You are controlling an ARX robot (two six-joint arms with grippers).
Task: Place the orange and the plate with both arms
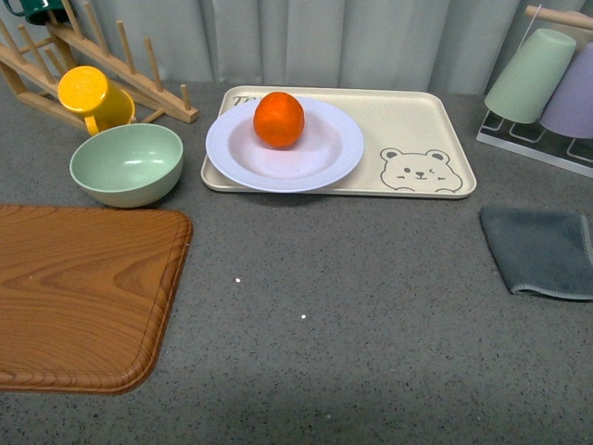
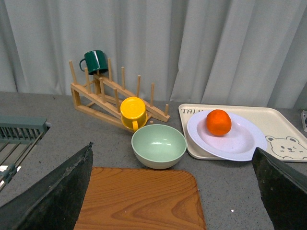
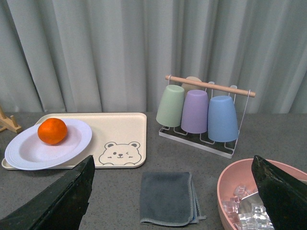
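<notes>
This looks like a kitchen worktop, staged as a dish-drying area. A grey speckled counter carries a wooden peg rack holding a green mug and a yellow mug. Right of that rack sit a bear tray and a cup stand with upturned tumblers; in front of it lies a wooden cutting board. Pale curtains hang behind the rack.

A bright-orange orange is sitting in a white plate at the left end of a beige tray showing a winking bear line drawing at its front right corner. A pale green bowl, a yellow mug and a wood-grain brown board are showing along the speckled grey countertop's left edge, a grey-blue cloth lying at its right edge.
</notes>
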